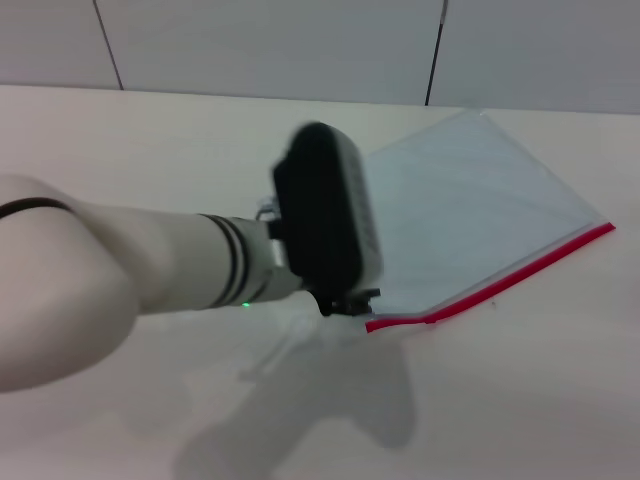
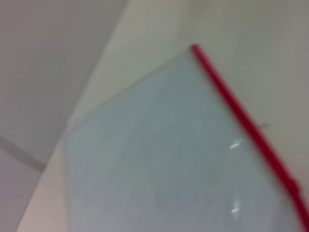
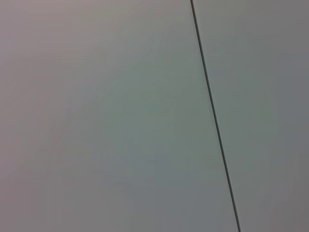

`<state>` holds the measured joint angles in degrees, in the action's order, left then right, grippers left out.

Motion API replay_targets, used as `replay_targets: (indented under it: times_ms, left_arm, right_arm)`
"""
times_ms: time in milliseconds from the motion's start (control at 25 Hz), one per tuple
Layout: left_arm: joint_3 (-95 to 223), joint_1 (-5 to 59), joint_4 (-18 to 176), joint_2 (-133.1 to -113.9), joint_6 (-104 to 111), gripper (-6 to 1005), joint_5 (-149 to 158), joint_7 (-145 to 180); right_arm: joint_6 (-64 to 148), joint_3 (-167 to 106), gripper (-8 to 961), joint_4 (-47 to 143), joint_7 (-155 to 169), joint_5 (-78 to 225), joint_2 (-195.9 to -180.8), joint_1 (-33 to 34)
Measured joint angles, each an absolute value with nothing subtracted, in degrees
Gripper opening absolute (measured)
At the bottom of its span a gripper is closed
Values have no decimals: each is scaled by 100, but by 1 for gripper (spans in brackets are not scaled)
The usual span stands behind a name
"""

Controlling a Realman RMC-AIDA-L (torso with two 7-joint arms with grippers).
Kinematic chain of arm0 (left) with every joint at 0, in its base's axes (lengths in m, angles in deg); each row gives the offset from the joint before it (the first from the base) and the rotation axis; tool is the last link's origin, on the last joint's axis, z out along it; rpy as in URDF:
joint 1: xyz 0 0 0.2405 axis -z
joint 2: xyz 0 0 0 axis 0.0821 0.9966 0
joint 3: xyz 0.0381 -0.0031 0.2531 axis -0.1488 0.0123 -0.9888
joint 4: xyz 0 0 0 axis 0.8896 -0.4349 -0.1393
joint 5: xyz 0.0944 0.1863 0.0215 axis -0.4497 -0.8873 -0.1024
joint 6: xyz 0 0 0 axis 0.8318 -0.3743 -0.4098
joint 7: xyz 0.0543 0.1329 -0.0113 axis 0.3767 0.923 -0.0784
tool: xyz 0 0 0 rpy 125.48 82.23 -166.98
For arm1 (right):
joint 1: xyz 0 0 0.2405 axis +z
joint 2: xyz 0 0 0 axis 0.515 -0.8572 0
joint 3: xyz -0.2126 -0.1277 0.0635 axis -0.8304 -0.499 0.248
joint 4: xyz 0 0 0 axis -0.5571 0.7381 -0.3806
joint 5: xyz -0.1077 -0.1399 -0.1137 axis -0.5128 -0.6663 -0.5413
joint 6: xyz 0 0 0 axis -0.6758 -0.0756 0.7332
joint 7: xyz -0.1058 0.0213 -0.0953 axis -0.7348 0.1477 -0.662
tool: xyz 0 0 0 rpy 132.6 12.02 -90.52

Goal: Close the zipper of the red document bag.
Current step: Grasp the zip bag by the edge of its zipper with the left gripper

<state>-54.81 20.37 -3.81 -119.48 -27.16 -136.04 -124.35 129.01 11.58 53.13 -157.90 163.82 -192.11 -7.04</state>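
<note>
The red document bag (image 1: pixel 470 205) lies flat on the pale table, a translucent blue-grey sleeve, right of centre in the head view. Its zipper (image 1: pixel 505 278) is a bright red strip along the bag's near edge, running from the near left corner to the far right corner. My left gripper (image 1: pixel 345 300) hangs over the bag's near left corner, at the zipper's end, its black wrist housing hiding the fingers. The left wrist view shows the bag (image 2: pixel 159 164) and the zipper (image 2: pixel 241 118) close below. My right gripper is out of view.
The cream table (image 1: pixel 520 400) stretches around the bag. A grey panelled wall (image 1: pixel 300 40) rises behind the table's far edge. The right wrist view shows only the wall panel (image 3: pixel 96 116) with a dark seam.
</note>
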Motion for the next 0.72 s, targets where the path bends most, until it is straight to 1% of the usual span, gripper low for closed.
replay_targets:
  times_ms: [120, 280, 520, 720]
  left_arm:
    - [-5427, 2049, -608, -12232, -3370, 769, -13753, -11892]
    - [-5414, 2129, -674, -12434, -3877, 757, -13754, -11538]
    - [-5459, 2151, -555, -12458, -3952, 739, -13776, -11392]
    - [-5473, 2297, -139, -12474, -3643, 725, -13785, -11154]
  right_arm:
    - [12902, 1158, 886, 5302, -15790, 16384, -19210, -690]
    - [12901, 1158, 886, 5312, -15790, 16366, -19206, -668]
    - [12902, 1158, 884, 5312, -15790, 16364, -19208, -666]
    - [12902, 1158, 884, 5301, -15790, 16374, -19213, -666]
